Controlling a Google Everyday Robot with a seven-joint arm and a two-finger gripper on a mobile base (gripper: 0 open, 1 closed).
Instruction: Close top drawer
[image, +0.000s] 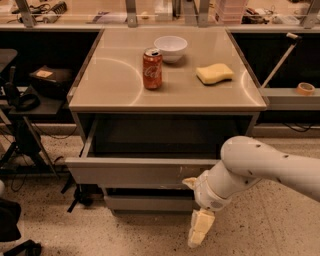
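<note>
The top drawer (135, 172) is a wide, shallow grey metal drawer under the table top. It stands partly pulled out, and its flat front has small white scratches right of centre. My gripper (199, 226) hangs below and in front of the drawer's right end, on a white arm (265, 167) that comes in from the right. The wrist rests against the drawer front near its right end. A second grey drawer front (147, 202) shows below the top one.
On the table top (110, 75) stand a red soda can (152, 68), a white bowl (170, 48) and a yellow sponge (214, 73). A dark stand with cables (30, 100) is at the left. A tape roll (305, 88) lies on the right shelf.
</note>
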